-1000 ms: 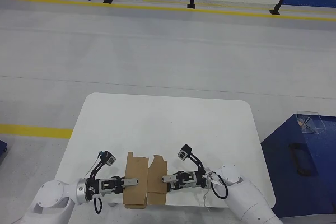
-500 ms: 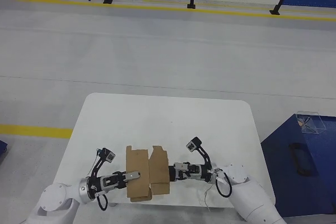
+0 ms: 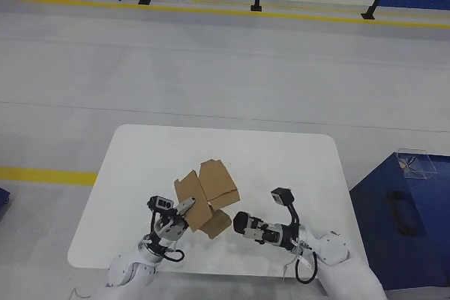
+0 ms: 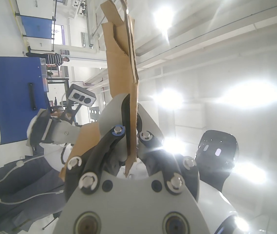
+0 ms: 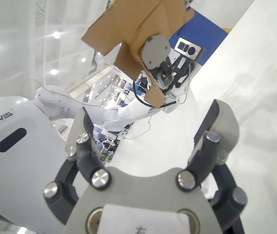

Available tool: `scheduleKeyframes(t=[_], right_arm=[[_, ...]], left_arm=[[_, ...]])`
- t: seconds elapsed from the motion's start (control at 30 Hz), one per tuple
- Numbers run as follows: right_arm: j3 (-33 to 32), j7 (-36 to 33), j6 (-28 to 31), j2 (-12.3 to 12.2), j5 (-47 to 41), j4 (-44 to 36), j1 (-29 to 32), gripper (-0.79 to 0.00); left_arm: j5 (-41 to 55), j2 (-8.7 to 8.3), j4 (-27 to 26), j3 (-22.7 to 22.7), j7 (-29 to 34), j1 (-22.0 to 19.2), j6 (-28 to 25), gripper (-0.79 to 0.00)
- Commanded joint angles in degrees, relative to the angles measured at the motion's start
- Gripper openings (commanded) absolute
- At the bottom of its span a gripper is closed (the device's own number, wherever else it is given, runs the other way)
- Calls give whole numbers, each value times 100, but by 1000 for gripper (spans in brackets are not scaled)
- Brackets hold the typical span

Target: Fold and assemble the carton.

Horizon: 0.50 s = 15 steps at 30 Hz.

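we saw the left end effector (image 4: pixel 131 103) clamped on an edge of the carton (image 3: pixel 208 193), the brown cardboard pinched between its fingers and rising beyond its tips, tilted and held up off the desk (image 3: pixel 285 161). the carton's panels were partly folded, with flaps sticking out past that end effector on either side. the right end effector (image 5: pixel 150 120) hung near the carton, apart from it, its fingers spread wide with nothing between them; the cardboard and the left end effector lay straight ahead of its tips, above the white desk.
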<state>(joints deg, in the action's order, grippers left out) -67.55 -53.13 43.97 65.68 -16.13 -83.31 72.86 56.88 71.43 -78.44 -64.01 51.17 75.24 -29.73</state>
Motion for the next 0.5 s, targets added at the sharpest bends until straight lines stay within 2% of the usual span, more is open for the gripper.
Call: scheduleKeyframes(t=[0.0,0.13,0.23,0.27,0.3,0.33,0.37,0.4,0.47], right_arm=[[20,453,58,17,585,-138,85,0],[195,1023,-21,68,1252,-317,154,0],[300,1298,-113,98,1539,-350,125,-397],[347,1338,-129,106,1569,-350,119,-428],[371,1373,-147,111,1615,-339,102,-573],[388,1421,-151,115,1655,-333,93,-634],[406,1454,-137,117,1688,-332,90,-757],[426,1467,-122,119,1695,-326,91,-785],[440,1485,-85,118,1614,-290,92,-785]], left_arm=[[136,44,147,138,55,-66,94,-785],[294,119,335,316,207,-142,138,-785],[435,165,425,387,288,-184,186,-785],[454,177,461,395,299,-200,185,-785],[458,187,496,404,308,-216,184,-785],[460,197,530,410,313,-232,196,-785],[469,206,554,411,321,-248,205,-785],[469,214,580,411,330,-260,215,-785],[542,231,613,420,366,-272,312,-785]])
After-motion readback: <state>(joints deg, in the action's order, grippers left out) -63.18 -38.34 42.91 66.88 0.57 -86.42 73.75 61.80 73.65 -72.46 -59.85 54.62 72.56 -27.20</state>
